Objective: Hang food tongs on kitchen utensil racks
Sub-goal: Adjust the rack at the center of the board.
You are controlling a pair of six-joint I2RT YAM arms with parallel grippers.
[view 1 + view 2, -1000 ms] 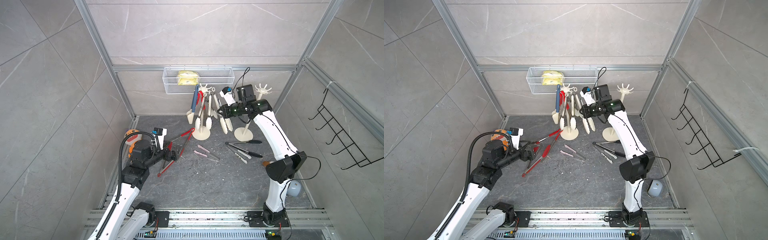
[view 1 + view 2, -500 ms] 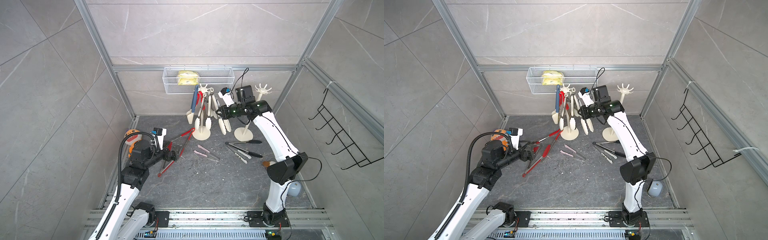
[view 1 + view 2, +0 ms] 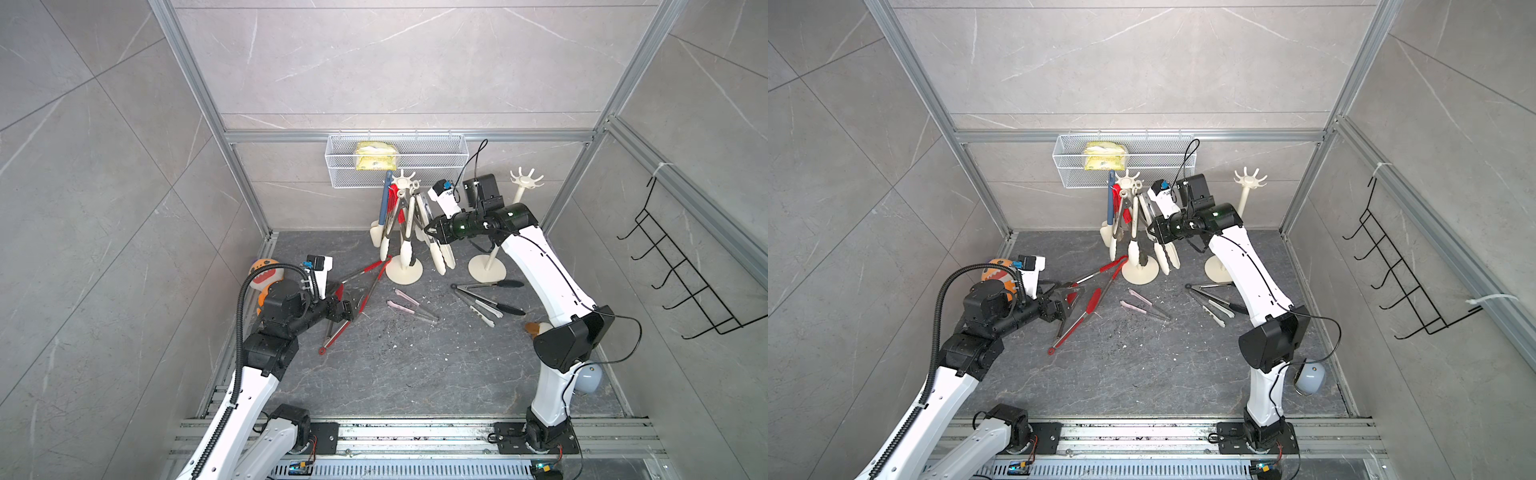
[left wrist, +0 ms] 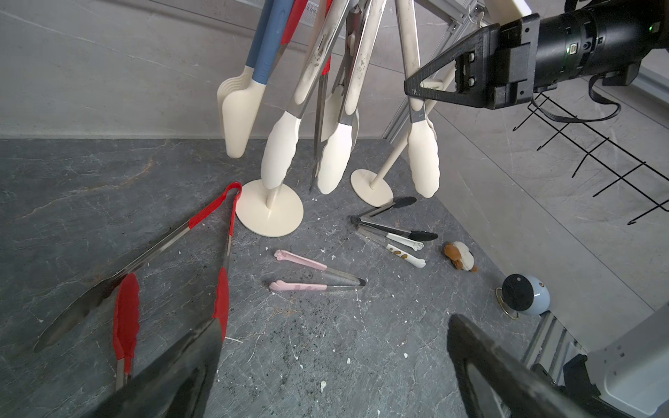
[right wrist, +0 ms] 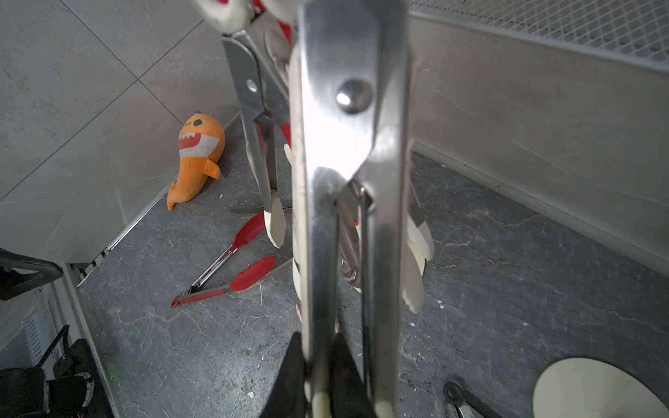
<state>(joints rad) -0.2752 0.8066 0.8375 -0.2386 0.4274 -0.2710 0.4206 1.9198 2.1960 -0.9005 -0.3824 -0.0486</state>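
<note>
The table (image 3: 415, 374) is mostly open across its front half. The clutter sits mid-table, along the sides and toward the back edge. Two racks stand there. The loaded rack (image 3: 404, 270) near the middle of the back edge has a crowded crown. The empty rack (image 3: 527, 183) toward the back right corner has every prong free, though the right arm crosses in front of its pole. A mesh basket (image 3: 436, 166) on the wall, close behind the crowded crown, probably limits lift there.

The right hand (image 3: 430, 230) is clamped on one steel arm of the cream-tipped tongs (image 3: 438, 253), which dangle just beside the loaded rack. I cannot tell whether their top is on a prong.

The left hand (image 3: 353, 305) is spread wide, well above the red tongs (image 4: 221, 296) lying splayed near the left edge.

The tongs look light, stiff and springy. Bare steel is likely slippery, so grip an arm near the hinge.
</note>
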